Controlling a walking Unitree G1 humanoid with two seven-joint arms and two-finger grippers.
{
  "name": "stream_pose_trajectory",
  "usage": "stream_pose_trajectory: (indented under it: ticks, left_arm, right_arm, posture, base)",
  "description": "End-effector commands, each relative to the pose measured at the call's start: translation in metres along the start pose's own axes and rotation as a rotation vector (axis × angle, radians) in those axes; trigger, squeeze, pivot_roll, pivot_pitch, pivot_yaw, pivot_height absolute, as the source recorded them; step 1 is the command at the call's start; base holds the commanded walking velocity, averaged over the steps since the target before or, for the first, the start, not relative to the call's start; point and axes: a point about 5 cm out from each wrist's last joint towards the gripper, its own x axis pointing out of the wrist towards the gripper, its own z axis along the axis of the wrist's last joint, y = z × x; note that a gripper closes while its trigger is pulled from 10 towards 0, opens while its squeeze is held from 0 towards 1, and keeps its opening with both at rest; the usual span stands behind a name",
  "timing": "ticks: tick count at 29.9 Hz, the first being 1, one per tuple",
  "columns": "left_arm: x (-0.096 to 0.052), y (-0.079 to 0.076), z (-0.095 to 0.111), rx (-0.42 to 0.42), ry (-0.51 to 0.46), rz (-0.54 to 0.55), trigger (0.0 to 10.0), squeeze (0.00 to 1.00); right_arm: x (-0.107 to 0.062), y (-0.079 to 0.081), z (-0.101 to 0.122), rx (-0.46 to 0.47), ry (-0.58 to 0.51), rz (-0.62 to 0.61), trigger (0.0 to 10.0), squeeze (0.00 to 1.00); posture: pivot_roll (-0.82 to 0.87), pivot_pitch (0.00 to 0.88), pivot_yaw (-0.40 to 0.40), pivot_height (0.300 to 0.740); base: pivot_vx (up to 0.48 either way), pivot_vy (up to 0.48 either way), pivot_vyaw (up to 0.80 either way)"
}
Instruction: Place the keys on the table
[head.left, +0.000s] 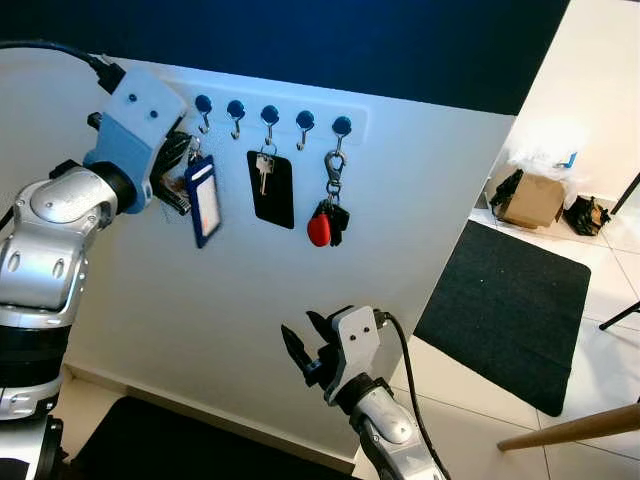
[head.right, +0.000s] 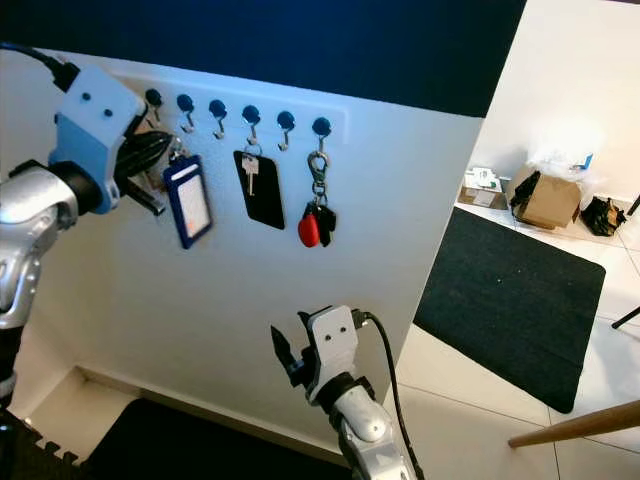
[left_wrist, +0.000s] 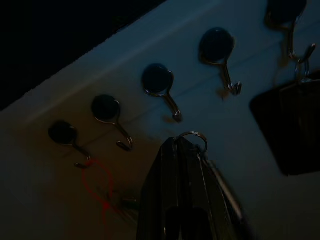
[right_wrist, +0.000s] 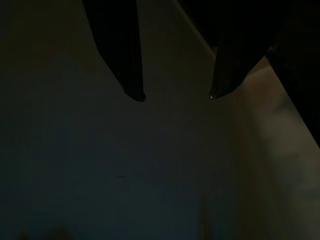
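Note:
Several blue-knobbed hooks (head.left: 270, 115) run along a white wall. My left gripper (head.left: 183, 170) is raised at the leftmost hooks, shut on the ring of a key set with a blue tag (head.left: 202, 198), which dangles below the fingers. In the left wrist view the metal ring (left_wrist: 192, 135) pokes out by the closed fingertips (left_wrist: 175, 150), just off a hook's tip (left_wrist: 176, 118). A silver key on a black tag (head.left: 271, 187) and a bunch with a red fob (head.left: 320, 228) hang on hooks further right. My right gripper (head.left: 308, 355) is low before the wall, open and holding nothing.
A black mat (head.left: 510, 300) lies on the tiled floor to the right, with a cardboard box (head.left: 533, 198) and a black bag (head.left: 587, 215) beyond it. A wooden bar (head.left: 570, 428) juts in at lower right. A dark mat (head.left: 170, 445) lies at the wall's foot.

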Motion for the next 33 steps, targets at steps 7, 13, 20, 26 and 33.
stream_pose_trajectory:
  ticks: [7, 13, 20, 26, 33]
  left_arm:
    - [0.002, 0.000, 0.020, 0.004, -0.062, -0.013, 10.0, 0.00]
    - [0.014, -0.002, 0.019, -0.001, -0.063, -0.009, 10.0, 0.00]
    - [0.018, -0.005, 0.012, 0.012, -0.023, -0.019, 10.0, 0.00]
    - [0.018, -0.004, 0.004, 0.024, 0.014, -0.016, 10.0, 0.00]
    - [0.017, 0.002, 0.000, 0.034, 0.035, 0.007, 10.0, 0.00]
  right_arm:
    - [-0.002, 0.002, -0.004, 0.024, 0.010, -0.002, 10.0, 0.00]
    - [-0.002, 0.002, -0.004, 0.024, 0.010, -0.006, 10.0, 0.00]
    - [-0.002, 0.002, -0.004, 0.024, 0.010, -0.011, 10.0, 0.00]
    - [-0.004, 0.002, -0.005, 0.024, 0.012, -0.019, 10.0, 0.00]
    - [-0.003, 0.003, -0.005, 0.026, 0.012, -0.017, 10.0, 0.00]
  posture:
    - [0.27, 0.162, -0.032, 0.740]
    - [0.27, 0.166, -0.028, 0.740]
    - [0.26, 0.169, -0.023, 0.740]
    - [0.26, 0.172, -0.022, 0.740]
    - [0.26, 0.172, -0.023, 0.740]
  base:
    - [0.000, 0.000, 0.00]
    - [0.000, 0.000, 0.00]
    - [0.000, 0.000, 0.00]
    - [0.000, 0.000, 0.00]
    - [0.000, 0.000, 0.00]
